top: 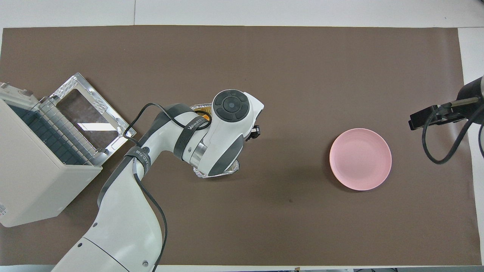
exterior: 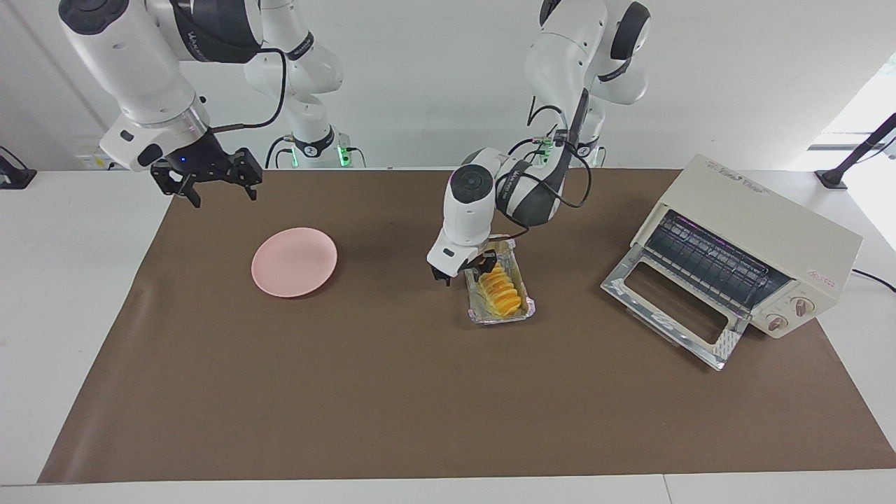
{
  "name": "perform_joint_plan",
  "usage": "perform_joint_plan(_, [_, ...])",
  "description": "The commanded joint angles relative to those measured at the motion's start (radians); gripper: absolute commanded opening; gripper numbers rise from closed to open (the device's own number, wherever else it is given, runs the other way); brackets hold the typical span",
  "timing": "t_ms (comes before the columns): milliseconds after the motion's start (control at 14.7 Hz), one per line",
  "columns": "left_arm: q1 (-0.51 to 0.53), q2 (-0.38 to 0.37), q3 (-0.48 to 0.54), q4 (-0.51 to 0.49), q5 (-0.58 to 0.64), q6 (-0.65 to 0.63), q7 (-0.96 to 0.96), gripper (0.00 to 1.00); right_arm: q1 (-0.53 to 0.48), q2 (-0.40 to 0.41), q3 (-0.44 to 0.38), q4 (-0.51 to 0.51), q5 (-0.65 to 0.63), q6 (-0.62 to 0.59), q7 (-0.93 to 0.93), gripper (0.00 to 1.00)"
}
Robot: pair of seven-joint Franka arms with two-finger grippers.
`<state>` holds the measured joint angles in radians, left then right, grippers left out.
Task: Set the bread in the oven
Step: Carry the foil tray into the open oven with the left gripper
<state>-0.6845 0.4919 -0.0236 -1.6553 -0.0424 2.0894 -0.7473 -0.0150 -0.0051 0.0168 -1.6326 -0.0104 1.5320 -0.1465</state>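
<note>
- The bread point(exterior: 498, 287), a ridged yellow-orange loaf, lies in a crinkled foil tray point(exterior: 501, 316) on the brown mat point(exterior: 420, 392) that covers the table point(exterior: 63, 280).
- The left claw point(exterior: 463, 269) is low at the end of the tray nearer the robots, straddling the tray's long wall on the right arm's side: one finger reaches down inside, at the near end of the loaf, and the other hangs outside the wall over the mat.
- Its fingers stand part-way apart; whether they pinch the wall or touch the loaf I cannot tell.
- From overhead the left arm's wrist covers most of the tray, and only a tray edge point(top: 211, 174) and one black fingertip show.
- The oven point(exterior: 752, 245) sits toward the left arm's end of the table from this claw, well apart, with its glass door point(exterior: 672, 308) dropped open and the wire rack showing.
- A pink plate point(exterior: 294, 262) lies toward the right arm's end from the left claw.
- The right claw point(exterior: 206, 180) hangs high over the mat's corner, well clear of the plate, fingers spread wide and holding nothing; that arm waits.
</note>
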Motion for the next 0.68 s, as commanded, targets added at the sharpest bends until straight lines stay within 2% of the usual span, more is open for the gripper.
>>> perform_joint_plan(0, [-0.014, -0.016, 0.013, -0.043, 0.012, 0.018, -0.023, 0.22, -0.023, -0.036, 0.015, -0.069, 0.018, 0.037, -0.010, 1.00])
perform_joint_plan(68, [-0.009, -0.016, 0.013, -0.040, 0.010, 0.012, -0.030, 0.00, -0.023, -0.036, 0.015, -0.067, 0.018, 0.037, -0.001, 1.00])
perform_joint_plan(205, [0.000, -0.016, 0.016, -0.017, 0.001, -0.047, -0.084, 0.00, -0.023, -0.046, 0.014, -0.067, 0.018, 0.034, 0.042, 1.00])
perform_joint_plan(409, [0.028, 0.002, 0.034, 0.122, -0.002, -0.204, -0.110, 0.00, -0.022, -0.059, 0.012, -0.055, 0.018, 0.028, 0.058, 1.00])
perform_joint_plan(614, [0.039, -0.016, 0.118, 0.222, -0.007, -0.304, -0.167, 0.00, -0.023, -0.076, 0.008, -0.049, 0.020, 0.025, 0.059, 1.00])
